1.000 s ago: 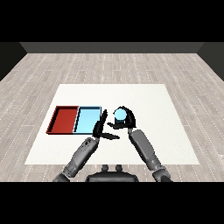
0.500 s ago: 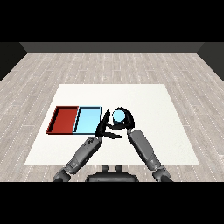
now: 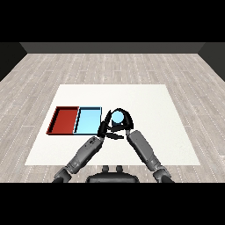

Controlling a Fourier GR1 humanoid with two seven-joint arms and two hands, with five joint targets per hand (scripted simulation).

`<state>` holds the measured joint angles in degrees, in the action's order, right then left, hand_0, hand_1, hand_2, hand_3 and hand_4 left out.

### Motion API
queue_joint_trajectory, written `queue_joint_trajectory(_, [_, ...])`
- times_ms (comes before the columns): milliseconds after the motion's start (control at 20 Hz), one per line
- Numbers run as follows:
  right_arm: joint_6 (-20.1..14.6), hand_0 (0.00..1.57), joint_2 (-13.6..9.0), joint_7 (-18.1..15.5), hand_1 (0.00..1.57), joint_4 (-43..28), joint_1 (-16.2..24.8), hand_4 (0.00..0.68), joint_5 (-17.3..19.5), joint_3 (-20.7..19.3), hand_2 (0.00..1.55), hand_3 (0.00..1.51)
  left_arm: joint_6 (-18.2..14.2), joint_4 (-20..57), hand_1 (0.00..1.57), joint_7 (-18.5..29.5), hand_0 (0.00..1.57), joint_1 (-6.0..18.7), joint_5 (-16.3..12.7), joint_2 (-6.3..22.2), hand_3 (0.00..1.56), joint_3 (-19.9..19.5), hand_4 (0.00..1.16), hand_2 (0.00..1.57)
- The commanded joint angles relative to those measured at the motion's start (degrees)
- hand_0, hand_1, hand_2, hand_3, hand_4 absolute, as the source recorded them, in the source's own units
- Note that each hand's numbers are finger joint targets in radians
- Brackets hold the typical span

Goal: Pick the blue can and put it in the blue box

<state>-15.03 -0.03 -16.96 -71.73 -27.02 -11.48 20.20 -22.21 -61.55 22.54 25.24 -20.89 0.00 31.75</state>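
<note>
Right hand (image 3: pixel 124 125) fingers curled round blue can (image 3: pixel 117 117), can's base hidden, beside blue tray (image 3: pixel 88 121)

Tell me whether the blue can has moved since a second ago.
Yes. The blue can, held in the right hand, has shifted left, closer to the light blue tray.

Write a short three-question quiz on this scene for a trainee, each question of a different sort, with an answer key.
1. True or false: the blue can already lies in the light blue tray.
2. Which hand curls round the can? A) left hand B) right hand
3. Fill in: the red tray lies on the light blue tray's ___ side as seen in the head view.

Key: 1 false, the can is beside the tray, to its right. 2 B. 3 left.
</note>
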Motion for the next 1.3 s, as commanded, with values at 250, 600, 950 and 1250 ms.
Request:
queue_joint_trajectory(250, [1.3, 1.42, 0.02, 2.25, 1.42, -3.99, 2.53, 0.541, 0.86, -0.48, 1.46, 1.37, -2.42, 1.34, 0.0, -2.51, 0.0, 5.39, -3.66, 0.0, 0.0, 1.43, 0.0, 0.0])
queue_joint_trajectory(600, [-3.36, 1.47, 0.02, -0.22, 1.47, -1.7, 1.35, 0.528, -0.83, 6.02, 1.47, 1.37, 1.54, 4.83, 0.0, 0.72, 0.0, 5.96, -2.93, 0.0, 0.0, -1.02, 0.0, 0.0])
queue_joint_trajectory(950, [-9.12, 1.44, 0.0, 0.15, 1.44, 1.36, -4.73, 0.483, -4.94, 10.15, 1.45, 1.36, -5.09, 3.44, 0.0, -1.13, 0.0, 7.84, -5.67, 0.04, 0.0, 5.4, 0.0, 0.0])
queue_joint_trajectory(1250, [-4.29, 1.44, -0.02, -1.4, 1.44, 1.29, -2.72, 0.513, -4.28, 7.55, 1.46, 1.37, -12.49, 6.31, 1.44, 0.5, 1.44, 7.61, -9.8, 0.07, 1.34, 5.88, 1.09, 1.46])
